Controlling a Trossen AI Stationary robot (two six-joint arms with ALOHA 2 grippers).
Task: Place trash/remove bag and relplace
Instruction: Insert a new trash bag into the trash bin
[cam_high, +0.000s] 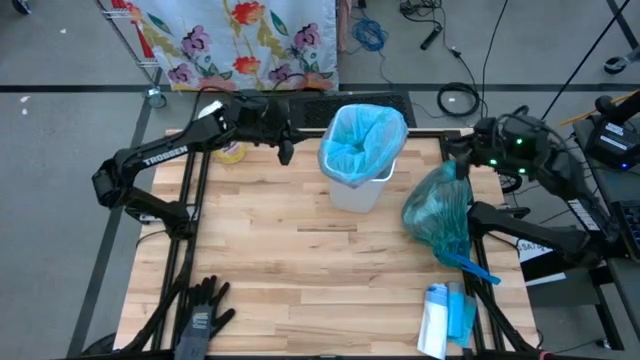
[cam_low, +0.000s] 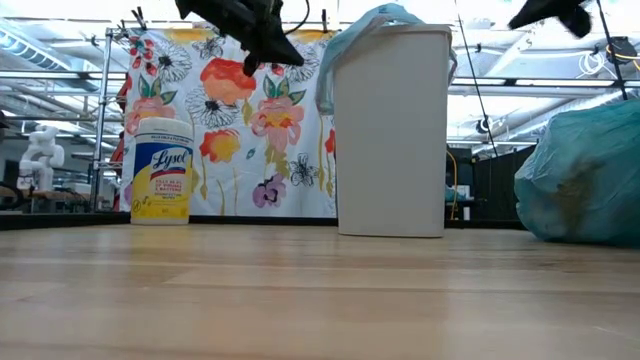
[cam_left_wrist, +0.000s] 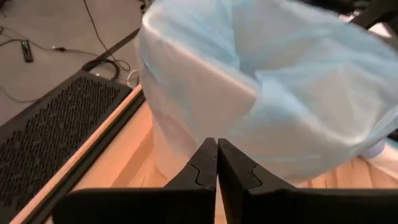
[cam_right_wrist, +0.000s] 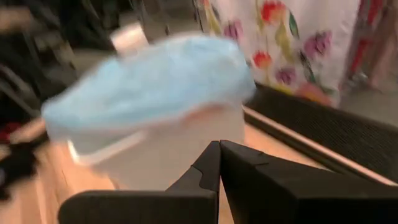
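The right gripper (cam_right_wrist: 219, 163) shows its two dark fingers (cam_right_wrist: 261, 183) pressed together, nothing between them. Beyond the tips stands a white trash bin (cam_right_wrist: 177, 152), blurred, on the light wooden table (cam_right_wrist: 283, 146). A light blue bag (cam_right_wrist: 146, 84) lines the bin, bulging over its rim and hanging down the outside. A black perforated mat (cam_right_wrist: 336, 134) runs along the table's far edge. Behind it hangs a white cloth with a floral print (cam_right_wrist: 280, 43) of red, purple and green flowers.
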